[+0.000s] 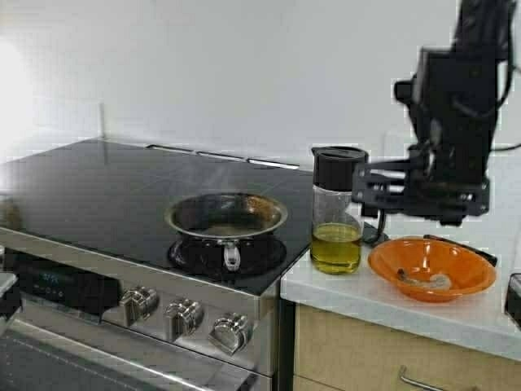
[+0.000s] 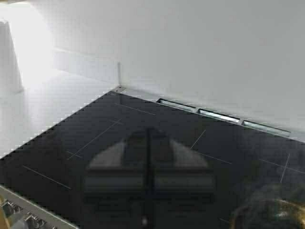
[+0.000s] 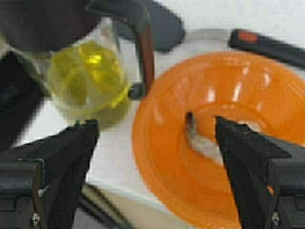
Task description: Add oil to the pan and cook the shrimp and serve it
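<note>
Your right gripper (image 1: 364, 189) hangs just right of the jug (image 1: 337, 212), jaws spread wide and holding nothing. The wrist view shows the jug's black handle (image 3: 143, 47) ahead, between the two fingers (image 3: 66, 157). The step in hand looks like taking the jug to pour oil (image 1: 335, 248). Bring the jaws level with the handle and centre it between the fingers before you close. Grip the handle rather than the glass, and lift straight up so the base clears the counter (image 1: 391, 305) before you swing left to the pan (image 1: 226, 216).

The jug stands on the counter at the stove's (image 1: 98, 195) right edge, about a third full of yellow-green oil, lid on. The pan sits on the near burner, browned inside with nothing in it, and a faint haze rises above it. The orange bowl (image 1: 431, 267), just right of the jug, holds the shrimp (image 1: 430, 282).

Your left gripper (image 2: 148, 176) is parked over the dark cooktop, jaws closed.
</note>
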